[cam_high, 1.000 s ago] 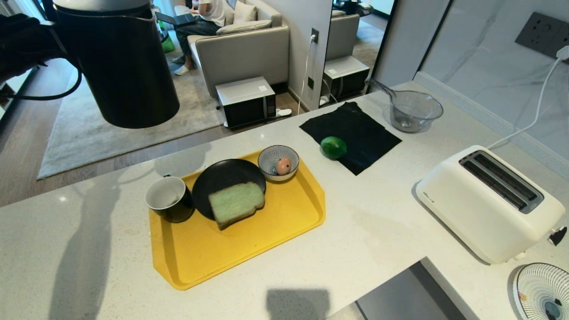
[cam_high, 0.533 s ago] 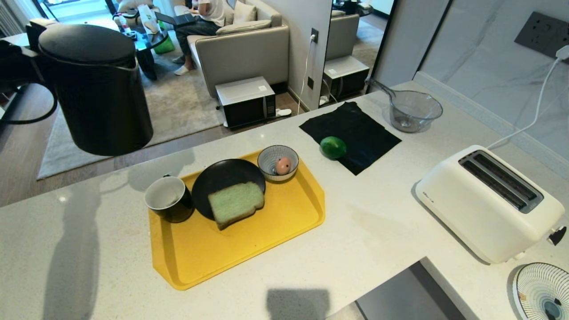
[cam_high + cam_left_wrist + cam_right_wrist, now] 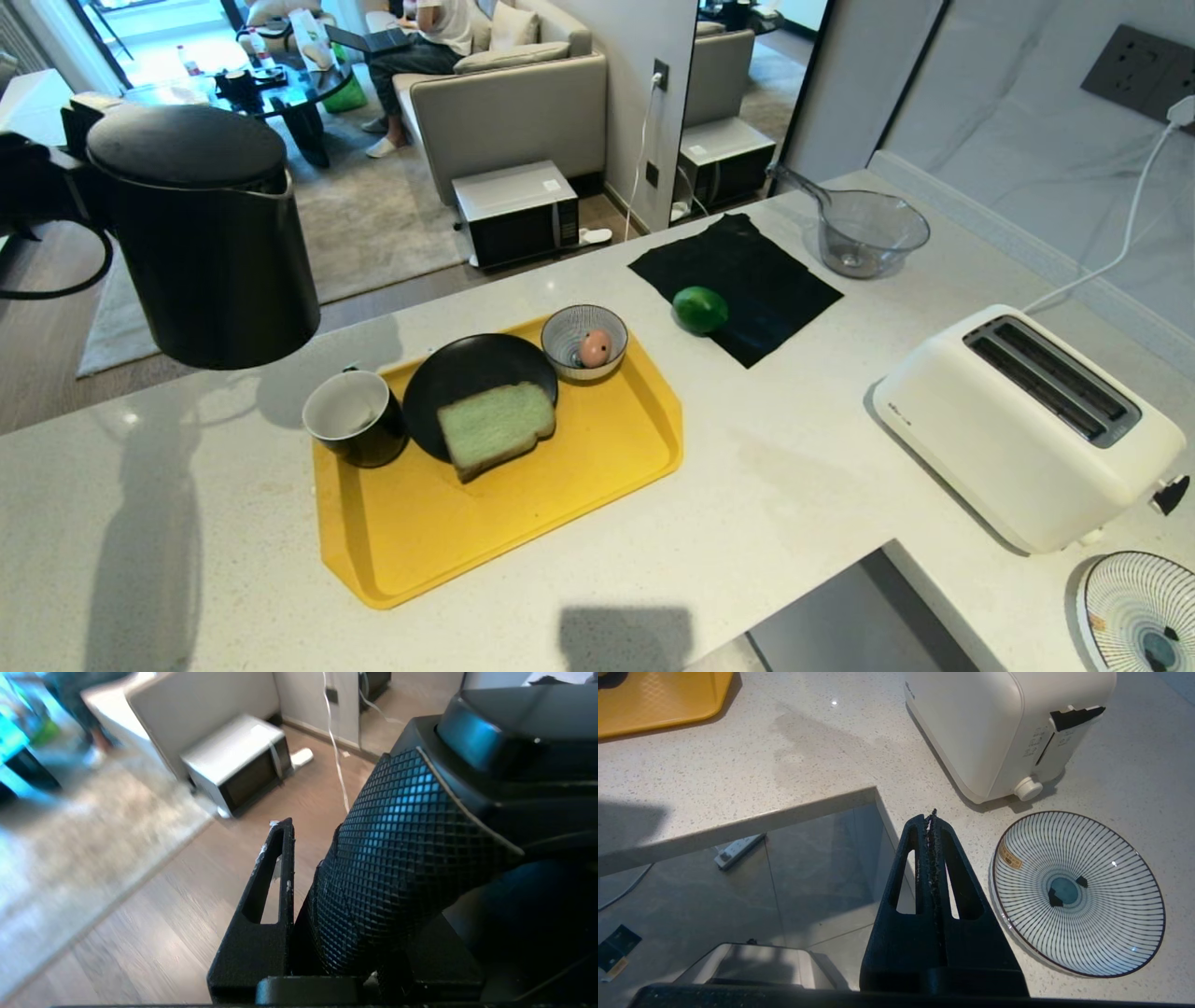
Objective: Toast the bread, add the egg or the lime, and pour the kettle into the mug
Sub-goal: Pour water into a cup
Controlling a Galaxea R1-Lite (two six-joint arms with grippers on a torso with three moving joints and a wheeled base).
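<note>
Black kettle (image 3: 201,238), handle pinched in left tool (image 3: 299,896), had dropped lower and turned upright at upper left, beside mug (image 3: 355,417) on the table (image 3: 794,485). Pour apparently not yet begun; likely next. Right tool (image 3: 930,826) pressed together, parked.

Kettle up at the counter's far left, everything else spread off to its right.

The tall black cylindrical kettle (image 3: 201,238) hangs beyond the counter's far edge; just right and nearer sits the black mug (image 3: 355,417) on the yellow plastic tray (image 3: 523,523). Right of the mug, the green bread slice (image 3: 495,427) lies on a black plate (image 3: 457,373), the spotted egg (image 3: 595,348) in a striped bowl (image 3: 565,331) behind. Farther right: green lime (image 3: 700,309) on black cloth (image 3: 756,271), then white toaster (image 3: 1018,439).
</note>
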